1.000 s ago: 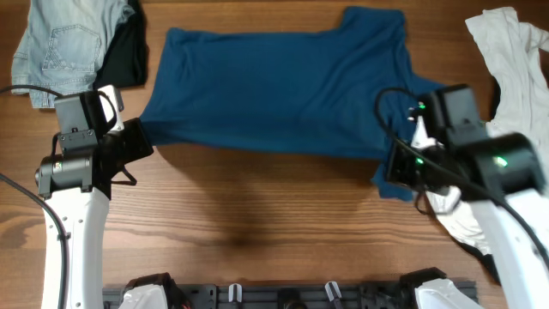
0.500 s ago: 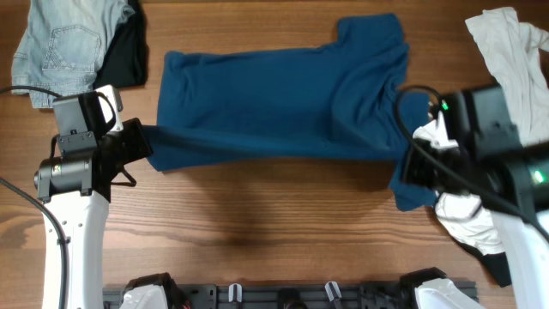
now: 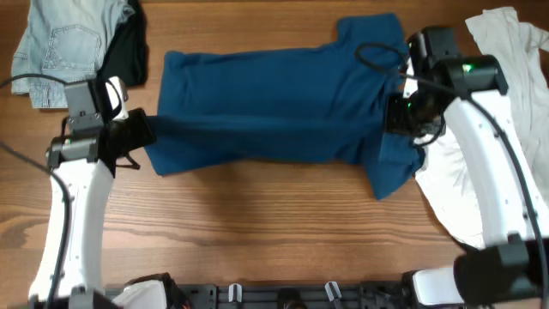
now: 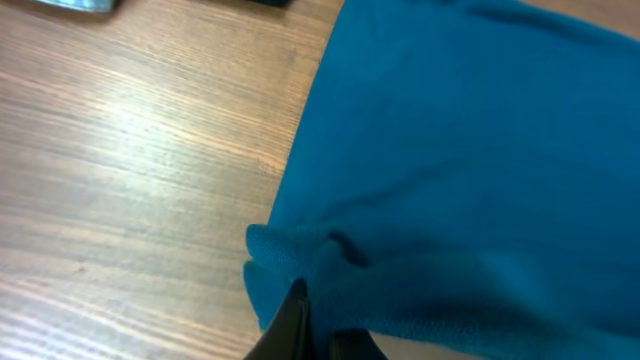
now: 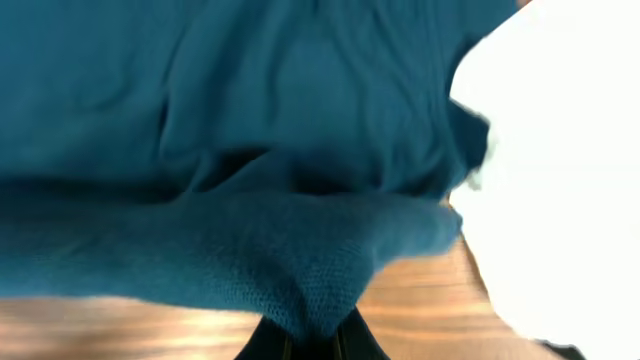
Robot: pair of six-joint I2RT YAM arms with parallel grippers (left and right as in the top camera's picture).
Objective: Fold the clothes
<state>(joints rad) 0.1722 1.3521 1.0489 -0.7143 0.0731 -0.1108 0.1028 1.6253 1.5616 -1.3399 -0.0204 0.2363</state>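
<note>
Overhead, the wooden desk (image 3: 257,232) is carrying a dark blue T-shirt (image 3: 266,103) spread across its middle, with a white shirt (image 3: 515,60) lying at the right edge. The left hand (image 3: 141,135) is clenching the T-shirt's left edge; the right hand (image 3: 401,116) is apparently pinching its bunched right side.

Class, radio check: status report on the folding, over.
Left claw, right claw: both shut on near edge of dark blue short-sleeved T-shirt. Fold not yet done. Crumpled white shirt beside its sleeve.
</note>
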